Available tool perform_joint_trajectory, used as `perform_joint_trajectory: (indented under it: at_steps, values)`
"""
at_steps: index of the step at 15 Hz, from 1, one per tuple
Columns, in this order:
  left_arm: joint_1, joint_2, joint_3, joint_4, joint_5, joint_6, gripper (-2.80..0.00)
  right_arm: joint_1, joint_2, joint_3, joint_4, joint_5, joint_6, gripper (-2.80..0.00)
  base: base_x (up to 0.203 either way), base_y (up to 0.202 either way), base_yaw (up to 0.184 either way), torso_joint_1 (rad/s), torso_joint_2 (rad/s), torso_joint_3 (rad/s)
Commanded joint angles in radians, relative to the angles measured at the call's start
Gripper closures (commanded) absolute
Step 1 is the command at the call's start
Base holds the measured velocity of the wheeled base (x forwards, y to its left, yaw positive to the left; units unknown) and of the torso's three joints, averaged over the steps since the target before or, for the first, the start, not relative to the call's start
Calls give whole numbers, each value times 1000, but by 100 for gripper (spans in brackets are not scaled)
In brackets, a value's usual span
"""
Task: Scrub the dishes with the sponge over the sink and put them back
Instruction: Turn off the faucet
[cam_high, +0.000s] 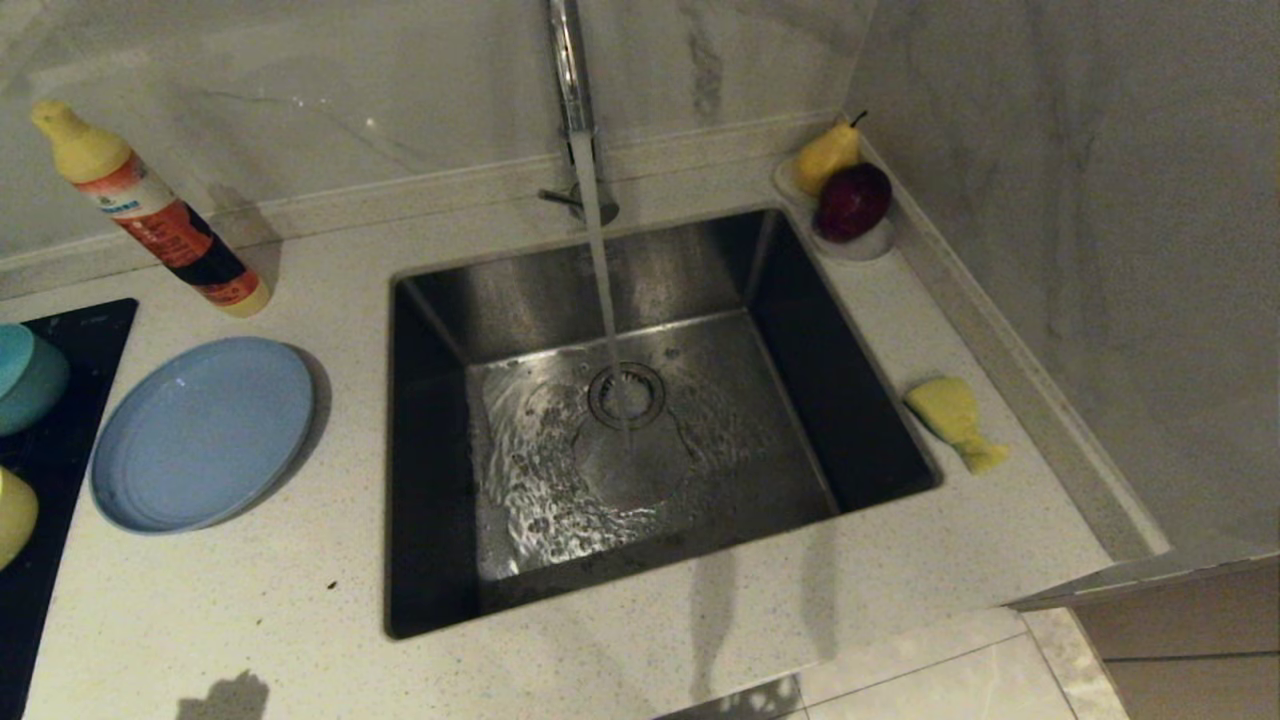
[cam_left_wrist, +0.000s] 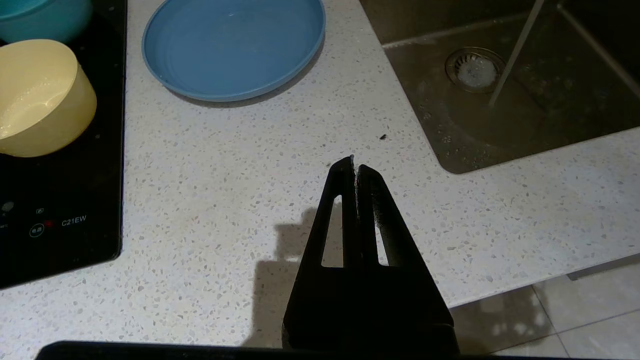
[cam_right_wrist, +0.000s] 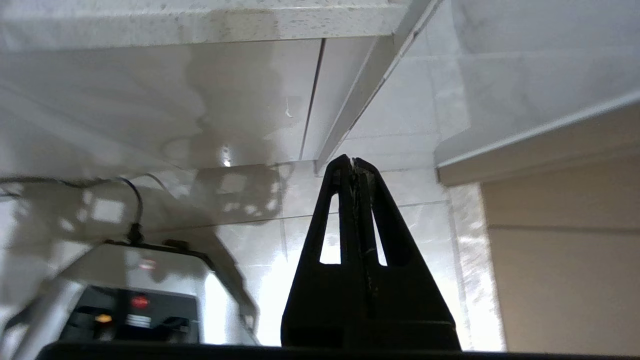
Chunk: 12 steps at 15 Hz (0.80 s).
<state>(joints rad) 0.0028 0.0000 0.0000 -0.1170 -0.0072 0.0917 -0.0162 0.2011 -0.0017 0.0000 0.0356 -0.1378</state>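
Water is running from the tall chrome tap (cam_high: 572, 90) into the square stainless-steel sink (cam_high: 640, 420), while the soft yellow sponge (cam_high: 955, 420) is lying on the speckled white counter (cam_high: 250, 600) just beside the basin's right rim. The wide light-blue round plate (cam_high: 200, 432) is sitting on the counter left of the sink, with the teal bowl (cam_high: 25, 378) and the pale-yellow bowl (cam_left_wrist: 42, 97) resting on the black cooktop (cam_left_wrist: 60, 220) beside it. The left gripper (cam_left_wrist: 354, 162) is hovering over the counter with its fingers pressed together and empty, and the right gripper (cam_right_wrist: 352, 162), equally pinched together on nothing, is hanging below the counter edge facing the tiled floor (cam_right_wrist: 425, 220).

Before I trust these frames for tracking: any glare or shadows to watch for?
Head view: dim, water glints in the sink. Left wrist view: left gripper casts a hard shadow on the counter. Right wrist view: right gripper over glossy, glaring floor tiles.
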Motion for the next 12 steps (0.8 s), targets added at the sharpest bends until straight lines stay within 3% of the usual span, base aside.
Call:
perform_joint_trajectory:
  at_steps: [1, 12]
  values:
    - [0, 0, 40, -1, 0, 0, 0, -1, -2, 0, 3, 0, -32, 0, 0, 0, 0, 0, 0, 0]
    - [0, 0, 40, -1, 0, 0, 0, -3, 6, 1, 5, -1, -9, 0, 0, 0, 0, 0, 0, 0]
